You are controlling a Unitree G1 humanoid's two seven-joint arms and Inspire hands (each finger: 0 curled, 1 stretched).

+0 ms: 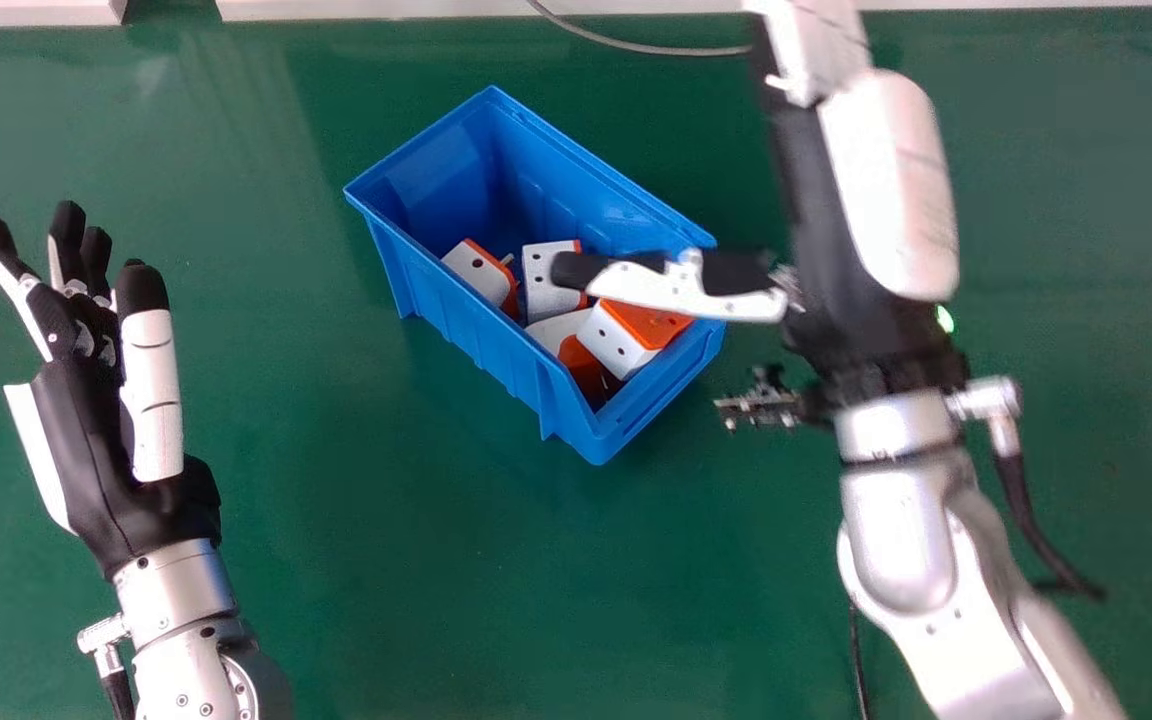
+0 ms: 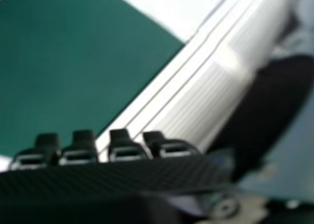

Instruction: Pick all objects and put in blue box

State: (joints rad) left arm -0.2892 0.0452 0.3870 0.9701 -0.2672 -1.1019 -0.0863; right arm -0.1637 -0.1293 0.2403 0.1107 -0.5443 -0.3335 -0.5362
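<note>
The right hand (image 1: 876, 190) is open, its fingers straight and running past the top edge of the head view, while its thumb (image 1: 651, 285) stretches sideways over the blue box (image 1: 401, 275); whether the thumb touches anything in there I cannot tell. In the right hand view, the black fingertips line up in a row with nothing in their grip. The box stands upright with its open side up, set at a slant on the green table (image 1: 496, 600), and the white and orange pieces lie inside it, gathered toward the end nearer the robot. Just under the thumb's tip is a white block (image 1: 543, 275) with an orange edge and small dark holes, partly covered by it. Next to that, nearer the long wall on the robot's left, another white block (image 1: 476, 268) with an orange side leans at an angle. At the near end sits a tilted block (image 1: 621, 340), white on its holed face and orange on top, and tucked between it and the wall are a curved white part (image 1: 554, 328) and an orange surface (image 1: 584, 362); I cannot tell whether those two belong together. The left hand (image 1: 91, 430) is well apart from the box, over the table at the left of the head view, open with its fingers loosely spread. Beyond the box, a thin grey cable (image 1: 626, 43) curves near a white strip (image 1: 386, 8).
</note>
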